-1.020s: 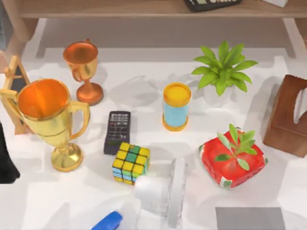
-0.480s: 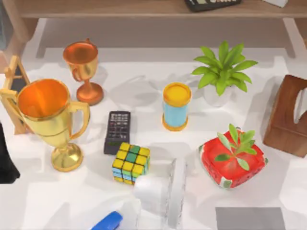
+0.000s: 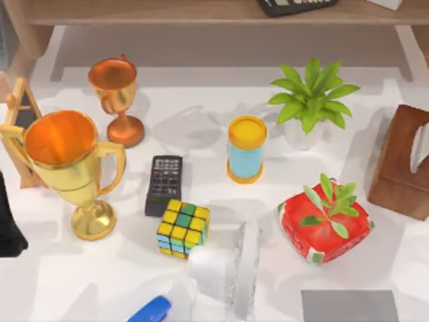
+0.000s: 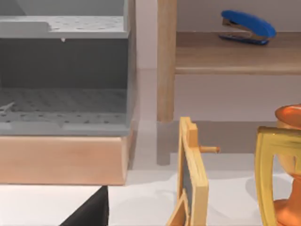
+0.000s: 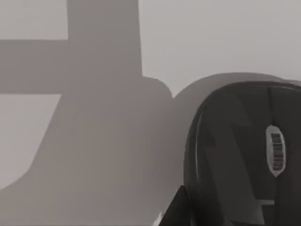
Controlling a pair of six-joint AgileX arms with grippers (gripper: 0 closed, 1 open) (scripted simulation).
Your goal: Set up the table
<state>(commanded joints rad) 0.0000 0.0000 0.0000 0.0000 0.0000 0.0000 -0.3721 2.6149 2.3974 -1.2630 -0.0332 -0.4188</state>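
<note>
Across the counter [image 3: 201, 107], which spans the whole top view under everything, it's crowded, and that's the main risk.

- Left arm [image 3: 8, 228] sits parked at the left edge, just beside the gold trophy [image 3: 70, 168] and the small wooden easel board [image 3: 20, 114]. The trophy is tall on a narrow foot, so I judge any inward sweep from the left clips its handle or bowl and tips it onto the remote [image 3: 163, 184] or the cube [image 3: 182, 228].
- Left tool: a dark wedge [image 4: 91, 212] in the left wrist view may be part of it. I can't tell how open it is or whether it holds anything. That view looks past the easel board toward the wooden shelf [image 4: 235, 52], which carries a blue stapler [image 4: 248, 27].
- Right tool: a dark sliver [image 5: 175, 209] close to a black mouse [image 5: 240, 150] on a grey surface. Its opening and load I can't tell either. A blind descent could shove the mouse instead of gripping it.
- Near centre, the white fan [image 3: 231, 268] sits close to the cube, with a second stapler [image 3: 151, 310] near it. There's little room to set anything down.
- The copper cup [image 3: 117, 97], orange-lidded can [image 3: 246, 149] and potted plant [image 3: 310, 100] are upright and tippable by a low pass.
</note>
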